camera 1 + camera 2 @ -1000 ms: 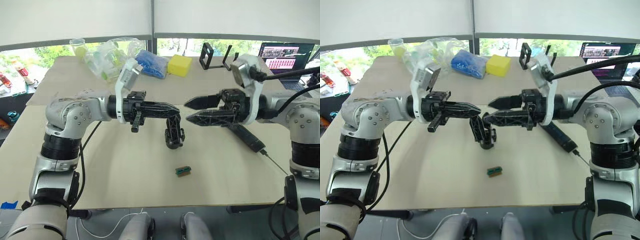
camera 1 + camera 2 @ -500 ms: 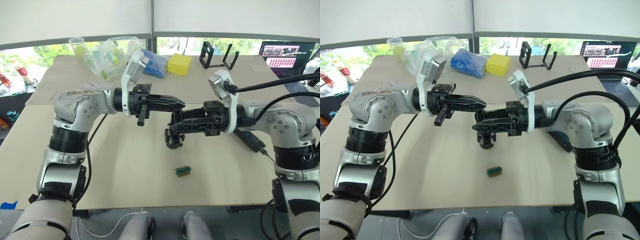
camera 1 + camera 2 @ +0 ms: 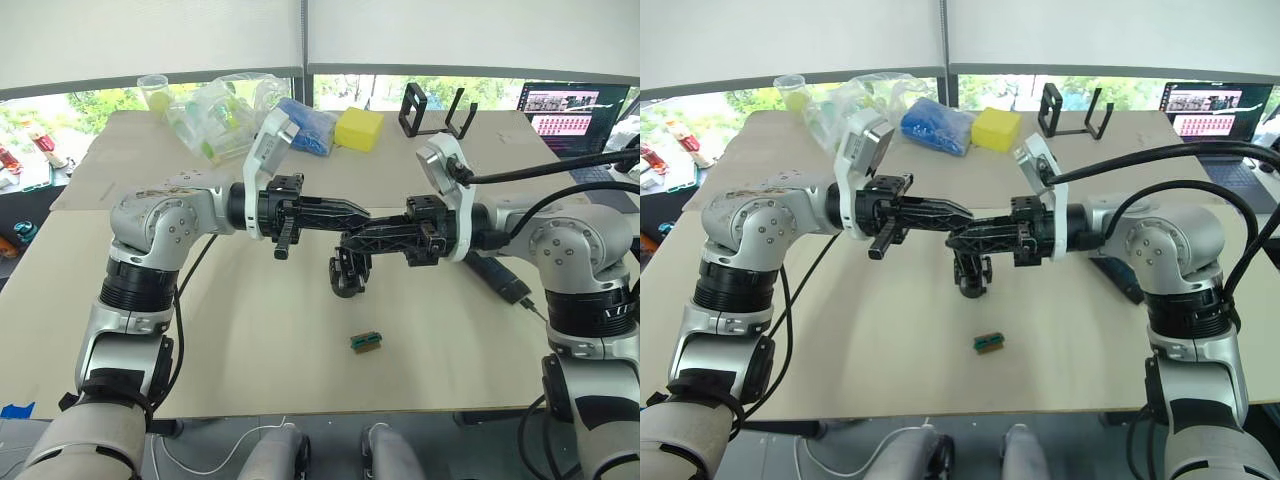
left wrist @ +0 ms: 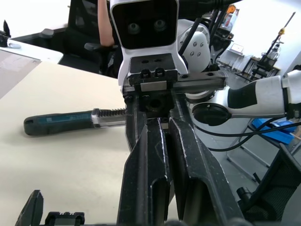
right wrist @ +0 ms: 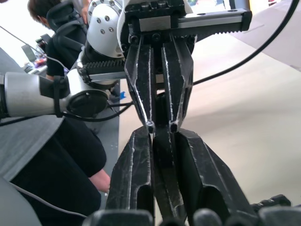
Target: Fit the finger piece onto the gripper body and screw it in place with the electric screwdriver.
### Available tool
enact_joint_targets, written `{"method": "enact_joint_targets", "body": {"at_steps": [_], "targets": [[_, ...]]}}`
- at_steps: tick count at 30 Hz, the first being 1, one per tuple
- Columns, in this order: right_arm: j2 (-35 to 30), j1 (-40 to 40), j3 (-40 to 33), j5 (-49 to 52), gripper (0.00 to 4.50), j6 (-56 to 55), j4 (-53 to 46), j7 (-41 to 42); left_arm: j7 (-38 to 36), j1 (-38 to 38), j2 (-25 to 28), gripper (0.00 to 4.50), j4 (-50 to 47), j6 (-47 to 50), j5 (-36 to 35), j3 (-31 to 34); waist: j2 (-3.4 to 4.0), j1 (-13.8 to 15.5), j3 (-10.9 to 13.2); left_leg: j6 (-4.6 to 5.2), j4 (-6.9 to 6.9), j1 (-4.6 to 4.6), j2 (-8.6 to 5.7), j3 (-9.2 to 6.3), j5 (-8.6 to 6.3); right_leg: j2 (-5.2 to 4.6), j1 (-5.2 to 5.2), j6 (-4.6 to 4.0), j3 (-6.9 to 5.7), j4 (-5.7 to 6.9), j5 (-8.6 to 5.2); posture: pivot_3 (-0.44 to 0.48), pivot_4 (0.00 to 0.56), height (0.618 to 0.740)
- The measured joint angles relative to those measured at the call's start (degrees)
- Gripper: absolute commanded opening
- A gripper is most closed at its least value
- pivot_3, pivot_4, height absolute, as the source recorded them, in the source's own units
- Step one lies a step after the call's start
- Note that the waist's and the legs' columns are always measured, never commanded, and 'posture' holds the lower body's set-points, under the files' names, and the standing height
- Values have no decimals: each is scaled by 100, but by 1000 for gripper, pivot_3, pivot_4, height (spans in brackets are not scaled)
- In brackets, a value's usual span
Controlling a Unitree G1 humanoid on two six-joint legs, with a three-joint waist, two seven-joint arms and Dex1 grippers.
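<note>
Tan tabletop (image 3: pixel 250 330), window and clutter behind.

- Nearest the edge: small green-and-brown block (image 3: pixel 367 341), lying apart from everything.
- Behind it, mid-table: gripper body (image 3: pixel 349 272), round base down.
- Directly over the body the two claws meet tip to tip. Left gripper (image 3: pixel 362 209) reaches in level from the left, fingers pressed near together. Right gripper (image 3: pixel 348 240) comes from the right, slightly lower, just above the body's top, also drawn close. Its wrist view shows a dark part in the narrow gap. That is the finger piece, not the body's own upright finger; the left gripper holds it and the right is closing on it.
- Key relation, as I judge it: both claws lie along one left-right line with the body straight beneath, and the right tip is the nearer.
- Screwdriver (image 3: pixel 495 275) lies on the table under the right forearm, bit towards the table's near right edge, untouched.
- Far back: yellow block (image 3: pixel 359 129), plastic bags (image 3: pixel 215 110), laptop (image 3: pixel 565 110).
</note>
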Motion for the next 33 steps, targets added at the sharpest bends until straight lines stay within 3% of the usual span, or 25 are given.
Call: {"method": "enact_joint_targets", "body": {"at_steps": [1, 4, 7, 10, 12, 14, 18, 24, 33], "targets": [[-7, 22, 24, -94, 312, -123, -37, 49, 0, 0, 0, 0, -8, 2, 6, -1, 0, 0, 0, 0, 0, 0, 0, 0, 0, 0, 0, 0, 0, 1, 0, 0, 150, 740], [-9, 78, 82, -219, 312, -367, -76, 124, 14, 0, 5, 1122, -5, 6, 42, -3, 0, 0, 0, 0, 2, 0, 0, 0, 0, 1, 0, 0, 0, 2, 0, 0, 150, 740], [2, 141, 162, -358, 312, -624, -155, 248, 16, 0, 64, 2398, 46, -24, 134, -8, 0, -1, 0, 0, 3, 0, 0, 0, 0, 3, 0, 0, 0, 4, 0, 0, 150, 740], [7, 278, 220, -621, 312, -1157, -221, 409, -490, 68, 482, 3898, 125, -645, 561, -147, 1, -14, 0, -1, 3, 1, 0, 2, 1, 7, -2, 0, 0, 4, 0, 0, 150, 740], [-28, 412, 282, -835, 312, -1526, -238, 546, -931, 316, 824, 4500, 156, -1312, 994, -354, 4, -27, -2, -2, 2, 2, 0, 5, 1, 7, -2, 0, 1, 3, 0, 0, 150, 740], [-108, 622, 328, -1077, 312, -1919, -234, 725, -1241, 658, 1024, 4500, 330, -2082, 1527, -616, 3, -28, -2, -1, 1, 1, 0, 5, 1, 6, 0, 0, 0, 0, 0, 0, 150, 740], [-146, 849, 354, -1348, 312, -2399, -163, 918, -1302, 1087, 945, 4500, 1010, -3274, 2396, -955, 2, 26, -1, 0, 14, -4, -2, 4, 0, 5, 1, 0, -4, -3, 0, 0, 150, 740], [-155, 1117, 369, -1555, 312, -2722, -108, 1003, -694, 1197, 49, 4500, 2186, -4542, 3259, -1133, 1, 48, -1, 5, 17, -10, -6, 3, 0, 1, -3, 1, -5, 2, 1, 0, 150, 740], [-153, 1229, 368, -1666, 312, -2769, -106, 986, 36, 1186, -894, 4500, 3130, -5155, 3749, -1134, 1, 19, -1, 5, 17, -10, -5, 4, 0, 0, -6, 1, -4, 8, 1, 0, 150, 740]]}}
